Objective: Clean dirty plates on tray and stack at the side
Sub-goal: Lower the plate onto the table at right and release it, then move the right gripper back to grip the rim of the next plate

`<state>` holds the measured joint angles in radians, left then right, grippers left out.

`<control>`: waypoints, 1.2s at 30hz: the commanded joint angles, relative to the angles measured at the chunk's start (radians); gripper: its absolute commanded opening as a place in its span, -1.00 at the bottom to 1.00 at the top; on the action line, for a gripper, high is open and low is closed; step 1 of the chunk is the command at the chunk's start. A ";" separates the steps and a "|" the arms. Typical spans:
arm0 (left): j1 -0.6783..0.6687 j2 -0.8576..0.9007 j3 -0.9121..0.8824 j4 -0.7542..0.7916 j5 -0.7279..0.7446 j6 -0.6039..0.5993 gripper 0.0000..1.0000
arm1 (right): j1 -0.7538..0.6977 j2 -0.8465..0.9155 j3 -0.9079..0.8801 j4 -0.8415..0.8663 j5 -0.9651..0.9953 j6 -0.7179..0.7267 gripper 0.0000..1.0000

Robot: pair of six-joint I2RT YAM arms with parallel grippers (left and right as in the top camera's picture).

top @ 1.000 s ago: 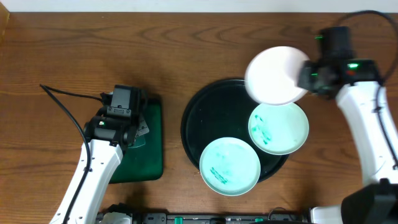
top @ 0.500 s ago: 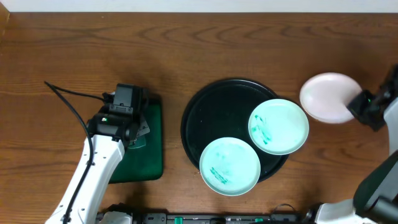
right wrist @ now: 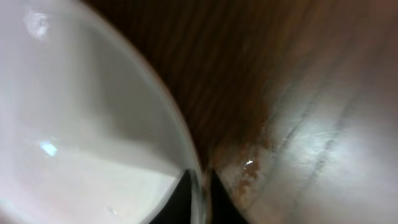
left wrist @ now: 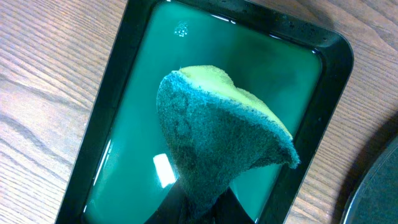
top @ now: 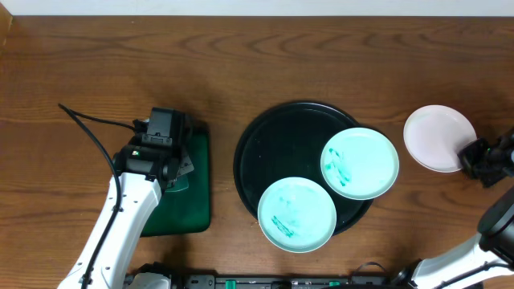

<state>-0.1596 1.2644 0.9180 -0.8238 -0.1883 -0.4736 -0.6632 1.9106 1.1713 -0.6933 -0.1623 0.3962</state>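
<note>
I'm setting the clean plate [top: 438,135] on the table, its rim pinched in my right claw [right wrist: 199,188], tray [top: 277,144] farther to the claw's left; next I release it.

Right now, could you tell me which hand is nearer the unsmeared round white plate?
Right. The right hand grips the rim of the unsmeared round white plate; the left hand hovers over the green rectangular tray, to the left of the round black tray.
</note>
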 commanded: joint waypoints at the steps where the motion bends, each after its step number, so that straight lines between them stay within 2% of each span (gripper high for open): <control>1: 0.004 0.006 0.004 0.003 -0.006 0.006 -0.85 | 0.006 0.002 0.010 -0.002 -0.079 -0.043 -0.55; 3: 0.004 0.006 0.004 0.003 -0.006 0.006 -0.87 | 0.006 -0.007 0.026 -0.021 -0.099 -0.056 -0.53; 4: 0.004 0.006 0.004 0.003 -0.006 0.006 -0.86 | 0.007 -0.016 0.039 -0.037 -0.097 -0.058 -0.46; 6: 0.004 0.006 0.004 0.003 -0.006 0.006 -0.86 | 0.007 -0.038 0.064 -0.068 -0.095 -0.072 -0.15; 7: 0.004 0.006 0.004 0.003 -0.006 0.006 -0.85 | 0.007 -0.058 0.084 -0.095 -0.079 -0.072 -0.07; 9: 0.004 0.006 0.004 0.003 -0.006 0.006 -0.85 | 0.007 -0.108 0.125 -0.150 -0.045 -0.060 -0.06; 10: 0.004 0.006 0.004 0.003 -0.006 0.006 -0.86 | 0.008 -0.129 0.138 -0.166 -0.035 -0.055 0.06; 15: 0.004 0.006 0.004 0.003 -0.006 0.006 -0.85 | 0.024 -0.264 0.176 -0.221 -0.034 -0.053 0.18; 16: 0.004 0.006 0.004 0.003 -0.006 0.006 -0.85 | 0.040 -0.324 0.177 -0.240 -0.071 -0.105 0.41; 17: 0.004 0.006 0.004 0.003 -0.006 0.006 -0.86 | 0.052 -0.348 0.177 -0.249 -0.092 -0.137 0.74; 18: 0.004 0.006 0.004 0.003 -0.006 0.006 -0.85 | 0.072 -0.374 0.177 -0.264 -0.109 -0.164 0.77; 19: 0.004 0.006 0.004 0.003 -0.006 0.006 -0.85 | 0.095 -0.399 0.177 -0.283 -0.120 -0.187 0.74; 20: 0.004 0.006 0.004 0.003 -0.006 0.006 -0.85 | 0.121 -0.417 0.177 -0.299 -0.119 -0.189 0.54; 21: 0.004 0.006 0.004 0.003 -0.006 0.006 -0.86 | 0.145 -0.430 0.177 -0.320 -0.119 -0.188 0.28; 22: 0.004 0.006 0.004 0.003 -0.005 0.006 -0.86 | 0.177 -0.442 0.177 -0.349 -0.116 -0.188 -0.11; 23: 0.004 0.006 0.004 0.003 -0.002 0.006 -0.86 | 0.217 -0.448 0.177 -0.383 -0.115 -0.188 -0.42; 24: 0.004 0.006 0.004 0.003 -0.002 0.006 -0.86 | 0.241 -0.449 0.177 -0.401 -0.116 -0.188 -0.43; 25: 0.004 0.006 0.004 0.003 -0.002 0.006 -0.86 | 0.272 -0.447 0.174 -0.418 -0.127 -0.188 -0.22; 26: 0.004 0.006 0.004 0.003 -0.002 0.006 -0.85 | 0.301 -0.444 0.166 -0.428 -0.135 -0.183 0.24; 27: 0.004 0.006 0.004 0.003 -0.002 0.006 -0.86 | 0.320 -0.439 0.157 -0.436 -0.135 -0.180 0.49; 29: 0.004 0.006 0.004 0.003 -0.002 0.006 -0.86 | 0.360 -0.428 0.134 -0.442 -0.126 -0.180 0.51; 30: 0.004 0.006 0.004 0.003 -0.002 0.006 -0.86 | 0.371 -0.423 0.125 -0.439 -0.126 -0.180 0.64; 31: 0.004 0.006 0.004 0.003 -0.002 0.006 -0.85 | 0.383 -0.414 0.112 -0.430 -0.127 -0.181 0.98; 36: 0.004 0.006 0.004 0.003 -0.002 0.006 -0.85 | 0.392 -0.368 0.061 -0.396 -0.127 -0.172 0.99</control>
<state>-0.1596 1.2652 0.9180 -0.8219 -0.1856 -0.4736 -0.2771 1.5093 1.2636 -1.0969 -0.2890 0.2226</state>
